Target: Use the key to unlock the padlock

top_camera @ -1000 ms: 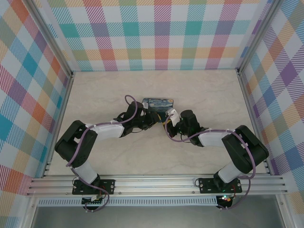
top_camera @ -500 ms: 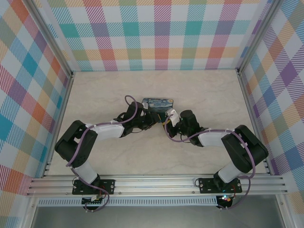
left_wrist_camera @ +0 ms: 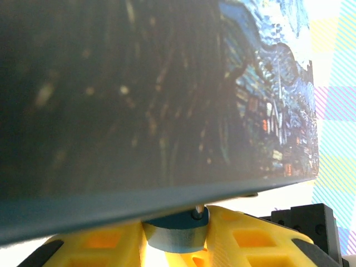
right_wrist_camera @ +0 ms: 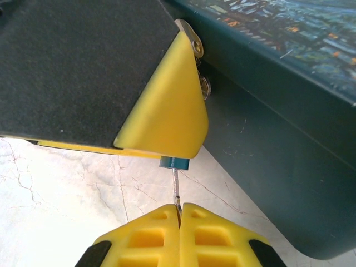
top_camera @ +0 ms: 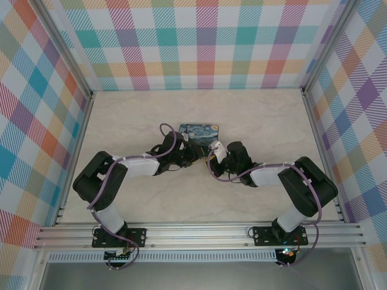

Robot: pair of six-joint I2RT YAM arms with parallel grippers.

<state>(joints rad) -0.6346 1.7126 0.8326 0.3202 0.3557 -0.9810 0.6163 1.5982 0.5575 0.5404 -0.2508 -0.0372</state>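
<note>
Padlock: the small blue padlock (right_wrist_camera: 174,162) sits between the yellow fingers of the left gripper (left_wrist_camera: 176,239). It is raised off the table (right_wrist_camera: 67,189) and just beside the dark side wall of a painted tin (right_wrist_camera: 289,139).
Key: the thin grey key (right_wrist_camera: 176,192) stands upright below the padlock, and its tip meets the underside of the blue body, apparently in the keyhole.
Right gripper: the right gripper (right_wrist_camera: 179,214) is pinched tight on the lower end of the key, with its two yellow fingers pressed together around the shaft.
Left gripper: it is narrow, with the padlock filling the gap between its fingers. How firm that grip is cannot be told from here.
Shackle: the loop is hidden behind the left gripper's finger, so whether it has sprung cannot be seen.
Tin: seen from above, the swirl-painted tin lies at mid-table with both arms bent in toward its near edge. The two grippers meet there, almost touching.
Step in hand: judging by the line-up, the key is seated and about to be turned, or is being turned.
Next move: it calls for a small twist of the right wrist about the key's own axis while the left gripper keeps the padlock from spinning with it. A loose hold on the padlock, or any sideways pull, could bend the slim key or drag it out.
</note>
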